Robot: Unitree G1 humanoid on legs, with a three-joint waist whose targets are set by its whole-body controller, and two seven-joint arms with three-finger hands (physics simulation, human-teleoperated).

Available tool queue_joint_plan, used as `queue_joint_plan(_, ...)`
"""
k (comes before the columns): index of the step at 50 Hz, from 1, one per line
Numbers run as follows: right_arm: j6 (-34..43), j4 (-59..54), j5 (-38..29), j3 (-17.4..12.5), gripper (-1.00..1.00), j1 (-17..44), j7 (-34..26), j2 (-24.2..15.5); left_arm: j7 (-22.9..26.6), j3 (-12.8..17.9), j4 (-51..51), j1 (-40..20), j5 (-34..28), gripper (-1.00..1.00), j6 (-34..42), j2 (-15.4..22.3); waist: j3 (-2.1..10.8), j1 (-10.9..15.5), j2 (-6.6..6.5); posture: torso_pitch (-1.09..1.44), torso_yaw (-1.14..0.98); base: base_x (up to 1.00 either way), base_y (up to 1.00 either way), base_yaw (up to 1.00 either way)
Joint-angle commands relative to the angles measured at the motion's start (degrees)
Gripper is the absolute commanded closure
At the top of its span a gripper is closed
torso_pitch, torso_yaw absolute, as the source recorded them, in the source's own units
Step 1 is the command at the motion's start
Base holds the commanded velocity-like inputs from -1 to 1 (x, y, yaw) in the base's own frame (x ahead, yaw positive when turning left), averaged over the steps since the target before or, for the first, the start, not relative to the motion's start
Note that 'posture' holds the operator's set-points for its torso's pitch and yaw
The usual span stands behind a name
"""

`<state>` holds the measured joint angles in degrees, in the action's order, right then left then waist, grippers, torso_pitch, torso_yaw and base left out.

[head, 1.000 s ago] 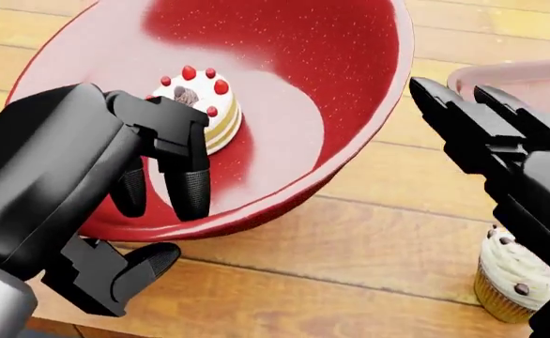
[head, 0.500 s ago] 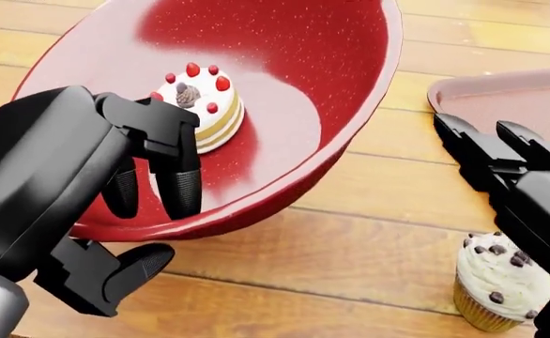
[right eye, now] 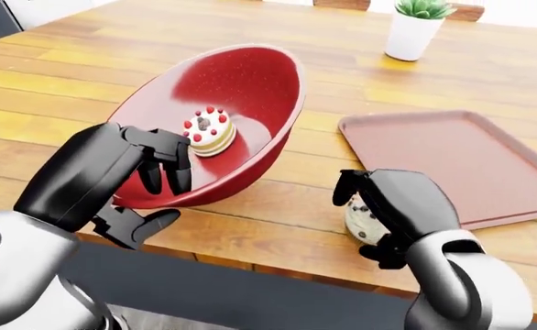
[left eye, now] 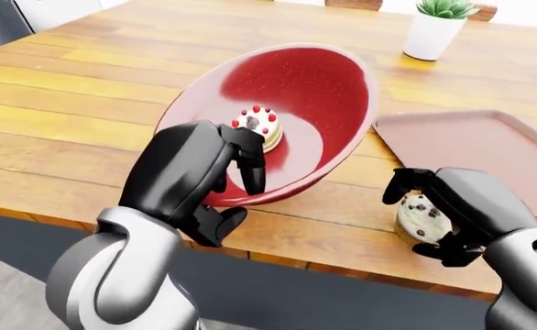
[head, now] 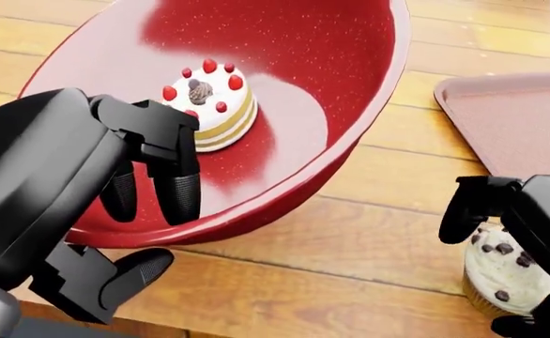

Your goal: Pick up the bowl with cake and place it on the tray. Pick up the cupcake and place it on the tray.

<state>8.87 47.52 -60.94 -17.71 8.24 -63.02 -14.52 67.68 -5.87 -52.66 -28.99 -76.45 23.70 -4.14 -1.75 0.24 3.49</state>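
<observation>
While our left hand (left eye: pixel 204 175) pinches the near rim of the tilted bowl (left eye: pixel 296 89), fingers clenched on it, cake (head: pixel 208 104) inside, we should level it before carrying. Our right hand (right eye: pixel 392 210) curls around the cupcake (head: pixel 510 278) on the bench (left eye: pixel 85 89); the tray (right eye: pixel 443 158) lies near.

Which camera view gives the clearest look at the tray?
The right-eye view: it shows the tray nearly whole, lying bare on the table at right. The left-eye view cuts off its right side, and the head view catches only a corner at its right edge.
</observation>
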Motion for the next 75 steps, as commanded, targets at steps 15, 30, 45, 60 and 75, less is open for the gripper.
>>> queue_joint_plan(15,10.06,9.51,2.62,-1.03,1.0,10.45,-13.24,-5.43,-1.44,0.41,-1.87,-2.09,0.39,1.0,0.35,0.6,0.87,-0.01,-0.75,0.0,0.0,0.0,0.0,0.0)
queue_joint_plan(30,28.75,12.48,9.0,-7.79,1.0,23.78,-21.32,-21.41,4.66,1.94,-3.2,-8.65,-2.64,1.0,2.88,1.45,-0.4,-0.12,-0.75,0.0,0.0,0.0,0.0,0.0)
queue_joint_plan(45,32.95,12.48,9.84,-6.94,1.0,24.28,-19.5,-23.56,4.02,1.88,-3.32,-8.04,-2.01,1.0,2.81,1.76,0.62,0.63,-1.82,0.0,0.0,-0.25,-0.01,0.0)
queue_joint_plan(60,35.74,12.3,10.69,-5.5,1.0,24.87,-17.09,-25.95,4.55,2.64,-3.32,-8.83,-1.58,1.0,3.23,2.31,-2.65,1.79,0.53,0.0,0.0,-0.16,-0.44,0.0)
queue_joint_plan(75,36.1,11.14,10.61,-4.25,1.0,25.56,-15.26,-25.8,3.12,4.95,-0.73,-11.61,1.19,1.0,5.62,5.72,-3.28,1.48,0.25,0.0,0.0,0.04,-0.23,0.0)
